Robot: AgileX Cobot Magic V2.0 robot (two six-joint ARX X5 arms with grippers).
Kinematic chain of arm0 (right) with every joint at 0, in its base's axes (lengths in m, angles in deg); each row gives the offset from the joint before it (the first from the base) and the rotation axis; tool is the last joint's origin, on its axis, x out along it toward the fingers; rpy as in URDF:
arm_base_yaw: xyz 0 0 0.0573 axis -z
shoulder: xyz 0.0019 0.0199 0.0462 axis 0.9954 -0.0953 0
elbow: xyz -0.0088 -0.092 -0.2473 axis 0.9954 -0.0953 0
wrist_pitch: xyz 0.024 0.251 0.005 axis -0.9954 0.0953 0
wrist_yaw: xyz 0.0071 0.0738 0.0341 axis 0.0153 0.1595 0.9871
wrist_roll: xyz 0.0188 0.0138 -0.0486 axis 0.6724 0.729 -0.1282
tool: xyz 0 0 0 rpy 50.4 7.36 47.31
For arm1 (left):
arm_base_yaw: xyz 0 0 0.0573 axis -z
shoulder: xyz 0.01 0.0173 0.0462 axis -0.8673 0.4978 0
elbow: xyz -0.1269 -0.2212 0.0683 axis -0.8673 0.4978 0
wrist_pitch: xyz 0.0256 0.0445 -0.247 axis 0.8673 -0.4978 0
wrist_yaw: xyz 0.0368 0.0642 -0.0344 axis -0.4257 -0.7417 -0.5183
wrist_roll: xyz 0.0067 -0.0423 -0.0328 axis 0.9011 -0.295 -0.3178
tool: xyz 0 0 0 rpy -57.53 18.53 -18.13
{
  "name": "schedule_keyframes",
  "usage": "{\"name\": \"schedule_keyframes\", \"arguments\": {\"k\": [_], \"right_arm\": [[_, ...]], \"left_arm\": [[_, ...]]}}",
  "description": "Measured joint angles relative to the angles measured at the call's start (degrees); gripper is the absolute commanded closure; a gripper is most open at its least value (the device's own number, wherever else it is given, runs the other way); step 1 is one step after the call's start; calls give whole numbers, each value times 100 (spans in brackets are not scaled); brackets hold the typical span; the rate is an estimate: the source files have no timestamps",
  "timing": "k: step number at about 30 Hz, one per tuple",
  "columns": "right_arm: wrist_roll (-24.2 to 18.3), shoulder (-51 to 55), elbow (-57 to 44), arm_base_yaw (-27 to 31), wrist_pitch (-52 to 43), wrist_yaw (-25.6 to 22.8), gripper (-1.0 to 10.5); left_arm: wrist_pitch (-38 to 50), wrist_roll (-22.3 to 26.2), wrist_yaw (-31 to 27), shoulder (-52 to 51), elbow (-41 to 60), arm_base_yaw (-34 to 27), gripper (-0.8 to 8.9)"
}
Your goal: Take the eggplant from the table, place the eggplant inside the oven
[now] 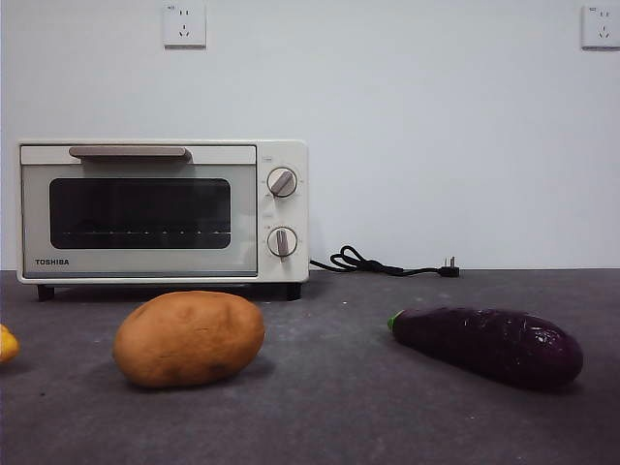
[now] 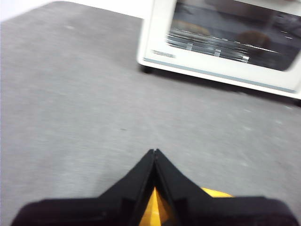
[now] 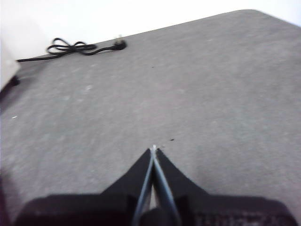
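Black L gripper (image 2: 154,151) & R gripper (image 3: 154,148) jaws both pressed together, empty, above table (image 3: 211,94).

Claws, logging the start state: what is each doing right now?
Left claw: closed, holding nothing.
Right claw: closed, holding nothing.

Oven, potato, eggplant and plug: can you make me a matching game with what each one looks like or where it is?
Things:
1. oven
2. potato
3. eggplant
4. plug

Clues:
A. long, shiny, dark purple
B. on the end of a black cord by the wall
C. cream-white box, door shut
D. round, brown-orange, in front of the oven

Pairs: 1-C, 2-D, 3-A, 4-B
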Motion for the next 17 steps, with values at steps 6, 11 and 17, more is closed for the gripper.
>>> {"name": "schedule_keyframes", "arguments": {"k": [6,11,17], "right_arm": [[256,-7,450,-2,107,297,956],[597,-142,1460,-2,68,446,955],[643,-789,2599,-2,343,1014,955]], "left_arm": [[-50,11,393,39,-555,2,817],[-63,11,970,428,-1600,2,817],[-400,48,1434,1106,-2686,0,817]]}}
